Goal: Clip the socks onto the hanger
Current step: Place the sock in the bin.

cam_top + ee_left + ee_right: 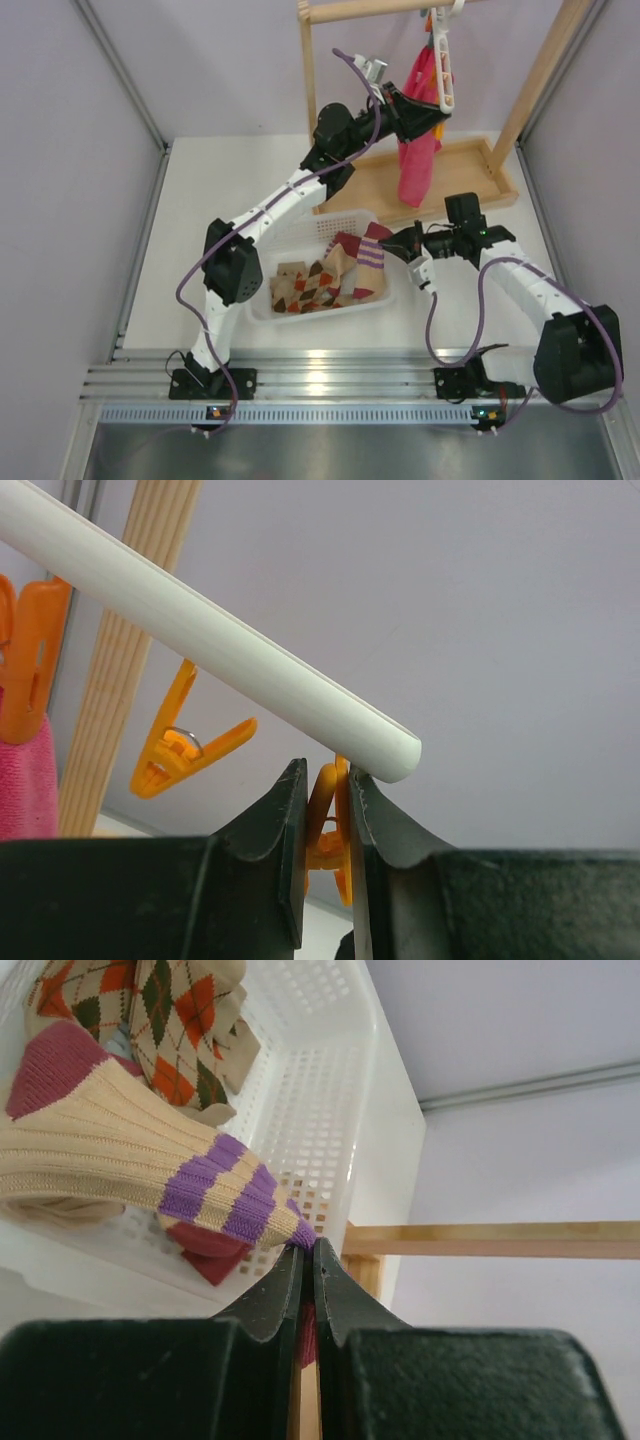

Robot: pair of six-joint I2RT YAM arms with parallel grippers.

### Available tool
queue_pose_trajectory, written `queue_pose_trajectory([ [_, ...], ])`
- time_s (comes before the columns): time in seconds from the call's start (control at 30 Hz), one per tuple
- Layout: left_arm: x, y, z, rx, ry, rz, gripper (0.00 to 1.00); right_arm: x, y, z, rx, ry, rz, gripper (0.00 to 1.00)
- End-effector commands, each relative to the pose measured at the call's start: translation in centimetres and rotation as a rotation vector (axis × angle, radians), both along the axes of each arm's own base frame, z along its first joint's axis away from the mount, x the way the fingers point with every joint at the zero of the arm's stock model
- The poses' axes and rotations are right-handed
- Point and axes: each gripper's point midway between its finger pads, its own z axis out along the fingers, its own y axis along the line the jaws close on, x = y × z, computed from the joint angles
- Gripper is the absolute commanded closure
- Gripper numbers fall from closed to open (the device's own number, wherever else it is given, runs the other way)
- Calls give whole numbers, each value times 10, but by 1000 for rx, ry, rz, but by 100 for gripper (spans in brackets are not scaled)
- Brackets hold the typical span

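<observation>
My left gripper (326,780) is raised at the white hanger (200,640) and is shut on an orange clip (330,825) under the bar's end, squeezing it. Another orange clip (185,742) hangs free further along the bar. In the top view the hanger (443,60) hangs from the wooden rail with a pink cloth (420,130) clipped to it, my left gripper (412,115) beside it. My right gripper (305,1250) is shut on the cuff of a beige sock with purple stripes (130,1175), lifted over the white basket (330,1110). Argyle socks (305,283) lie in the basket.
The tall wooden rack frame (535,80) stands on a wooden base tray (465,175) at the back right. The white basket (262,305) sits mid-table between the arms. A metal rail (320,380) runs along the near edge.
</observation>
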Motion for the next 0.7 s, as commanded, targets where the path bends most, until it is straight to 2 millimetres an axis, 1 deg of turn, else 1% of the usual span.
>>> queue_pose_trajectory([
  [0.0, -21, 14, 18, 10, -41, -42, 100, -6, 24, 47, 184, -749, 301, 100],
  [0.03, -23, 16, 21, 1, -49, -53, 100, -4, 25, 46, 205, -754, 309, 100],
  [0.07, -23, 19, 24, -4, -46, -64, 100, 1, 28, 41, 232, -742, 319, 100],
  [0.1, -25, 19, 26, -6, -50, -75, 100, 1, 32, 49, 282, -775, 341, 100],
  [0.13, -28, 20, 27, -3, -56, -88, 100, 2, 36, 51, 304, -780, 358, 100],
  [0.2, -32, 22, 28, -3, -59, -98, 100, 8, 45, 49, 339, -784, 386, 89],
  [0.23, -31, 21, 25, 1, -52, -102, 100, 10, 49, 51, 352, -807, 397, 84],
  [0.27, -33, 21, 26, 0, -51, -106, 100, 13, 52, 47, 363, -798, 405, 76],
  [0.33, -34, 22, 26, 3, -51, -107, 100, 13, 57, 46, 382, -810, 424, 64],
  [0.37, -35, 22, 26, 2, -53, -110, 100, 13, 59, 39, 377, -811, 426, 47],
  [0.4, -35, 23, 28, -1, -56, -109, 100, 13, 59, 36, 375, -815, 426, 38],
  [0.47, -35, 23, 28, 1, -59, -106, 100, 12, 56, 28, 354, -828, 412, 25],
  [0.5, -35, 23, 28, 2, -61, -106, 100, 14, 53, 24, 327, -827, 395, 24],
  [0.53, -34, 23, 27, 1, -60, -103, 100, 18, 45, 22, 301, -818, 366, 24],
  [0.57, -33, 23, 27, 2, -59, -101, 100, 14, 38, 20, 271, -795, 343, 24],
  [0.6, -33, 23, 27, 2, -58, -99, 100, 16, 31, 15, 227, -769, 312, 25],
  [0.63, -33, 23, 27, 0, -59, -98, 100, 23, 17, 14, 191, -736, 264, 26],
  [0.67, -32, 23, 26, 0, -57, -99, 100, 18, 6, 15, 144, -643, 227, 29],
])
